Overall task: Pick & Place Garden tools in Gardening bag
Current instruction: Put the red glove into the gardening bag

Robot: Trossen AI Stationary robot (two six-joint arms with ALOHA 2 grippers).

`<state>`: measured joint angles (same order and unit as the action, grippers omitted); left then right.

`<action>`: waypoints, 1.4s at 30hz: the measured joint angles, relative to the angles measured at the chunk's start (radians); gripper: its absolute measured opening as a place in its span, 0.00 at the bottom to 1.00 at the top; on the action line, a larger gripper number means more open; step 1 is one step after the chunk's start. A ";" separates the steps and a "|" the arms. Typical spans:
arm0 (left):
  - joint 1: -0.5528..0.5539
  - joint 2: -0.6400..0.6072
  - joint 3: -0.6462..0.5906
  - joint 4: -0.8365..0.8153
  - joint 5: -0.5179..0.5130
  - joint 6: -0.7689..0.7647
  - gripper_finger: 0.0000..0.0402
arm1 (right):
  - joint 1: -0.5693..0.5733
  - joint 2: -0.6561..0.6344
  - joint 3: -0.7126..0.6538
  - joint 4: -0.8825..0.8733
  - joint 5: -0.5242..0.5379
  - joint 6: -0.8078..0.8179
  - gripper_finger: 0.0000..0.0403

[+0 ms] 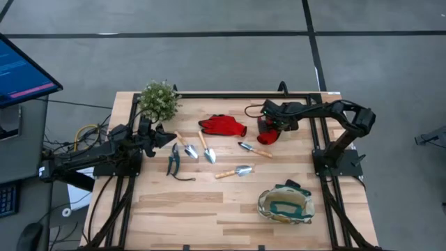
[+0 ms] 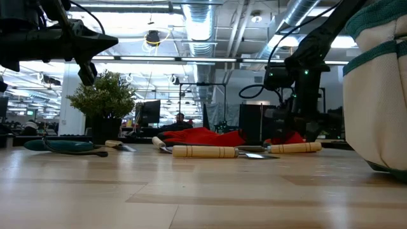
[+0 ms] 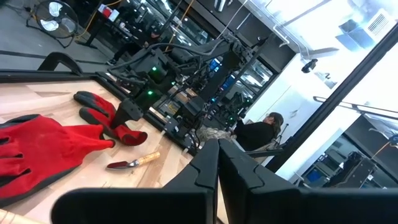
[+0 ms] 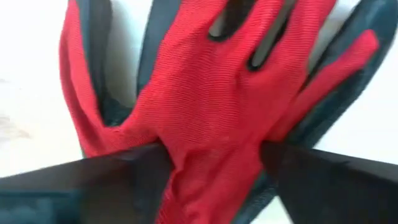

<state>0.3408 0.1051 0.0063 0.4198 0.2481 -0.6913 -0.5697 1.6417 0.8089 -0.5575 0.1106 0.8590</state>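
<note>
The right tool, jaws part-spread, straddles a red glove; left tool pressed together.

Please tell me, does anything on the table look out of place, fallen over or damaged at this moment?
Nothing stands out. The gardening bag stands upright near the front edge, its opening facing up. One red glove lies flat; the right gripper has its fingers on either side of the other glove. Nothing looks spilled or broken.
</note>
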 joint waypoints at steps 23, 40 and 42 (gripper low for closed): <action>0.000 0.001 0.000 0.000 0.000 0.005 0.03 | 0.001 -0.469 -0.001 -0.018 -0.110 -0.219 0.00; 0.000 0.000 0.000 0.000 0.000 0.006 0.03 | 0.683 -0.889 0.041 -0.109 0.032 -0.399 0.00; 0.000 0.000 0.000 0.000 0.000 0.006 0.03 | 0.765 -0.878 0.076 -0.148 0.056 -0.399 0.00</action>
<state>0.3408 0.1055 0.0063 0.4198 0.2478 -0.6857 0.1954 0.7634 0.8847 -0.7058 0.1664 0.4604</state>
